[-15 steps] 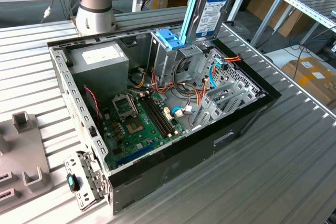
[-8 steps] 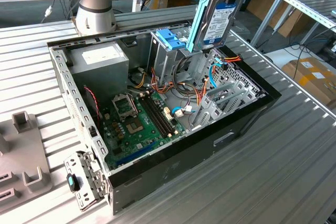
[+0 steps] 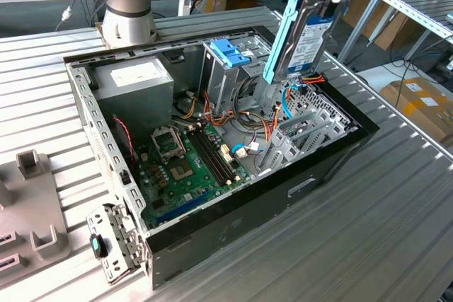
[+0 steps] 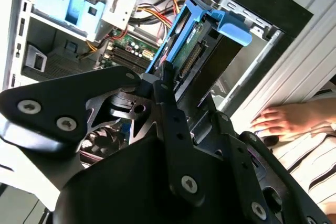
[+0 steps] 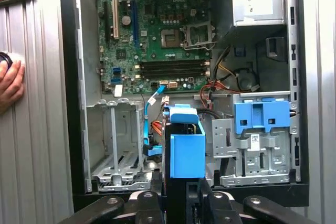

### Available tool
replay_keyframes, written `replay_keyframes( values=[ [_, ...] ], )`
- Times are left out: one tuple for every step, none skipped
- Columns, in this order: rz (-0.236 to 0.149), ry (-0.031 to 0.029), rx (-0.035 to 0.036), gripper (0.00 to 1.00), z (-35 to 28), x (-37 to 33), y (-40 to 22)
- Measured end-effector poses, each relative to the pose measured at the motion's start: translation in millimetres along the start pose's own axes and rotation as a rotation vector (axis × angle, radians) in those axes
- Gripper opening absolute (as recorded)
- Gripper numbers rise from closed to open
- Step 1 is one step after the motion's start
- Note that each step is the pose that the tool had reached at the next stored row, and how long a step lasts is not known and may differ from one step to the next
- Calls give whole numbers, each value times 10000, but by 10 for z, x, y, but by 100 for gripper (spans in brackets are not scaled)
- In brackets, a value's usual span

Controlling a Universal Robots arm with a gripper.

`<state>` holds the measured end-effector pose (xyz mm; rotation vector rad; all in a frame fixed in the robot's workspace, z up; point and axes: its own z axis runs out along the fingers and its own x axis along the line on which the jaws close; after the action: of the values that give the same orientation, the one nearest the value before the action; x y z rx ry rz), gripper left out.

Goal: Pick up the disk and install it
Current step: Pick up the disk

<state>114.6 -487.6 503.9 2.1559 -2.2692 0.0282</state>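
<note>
Black pincer (image 4: 161,77) clamped on the disk (image 3: 306,33), held on end at upper right of the exterior view, long axis near vertical, hanging below the pincer over the open computer case (image 3: 283,192).

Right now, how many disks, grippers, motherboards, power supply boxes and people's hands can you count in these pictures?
disk: 1
gripper: 1
motherboard: 1
power supply box: 1
person's hand: 1
Total: 5
</note>
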Motion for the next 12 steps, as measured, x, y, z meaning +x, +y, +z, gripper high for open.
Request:
replay_keyframes(
  values=[
    [-1,9,0,35,0,24,-1],
    [0,17,1,35,0,48,-3],
    [-1,30,2,35,2,94,-5],
    [0,41,2,35,2,121,-6],
    [0,49,2,35,3,144,-8],
    [0,57,3,35,3,166,-9],
    [0,66,3,35,4,192,-10],
    [-1,87,4,35,5,252,-13],
    [0,104,5,35,6,292,-15],
    [-1,114,6,35,6,313,-16],
    [-1,123,6,35,7,338,-17],
    [-1,140,7,35,8,371,-19]
  ],
)
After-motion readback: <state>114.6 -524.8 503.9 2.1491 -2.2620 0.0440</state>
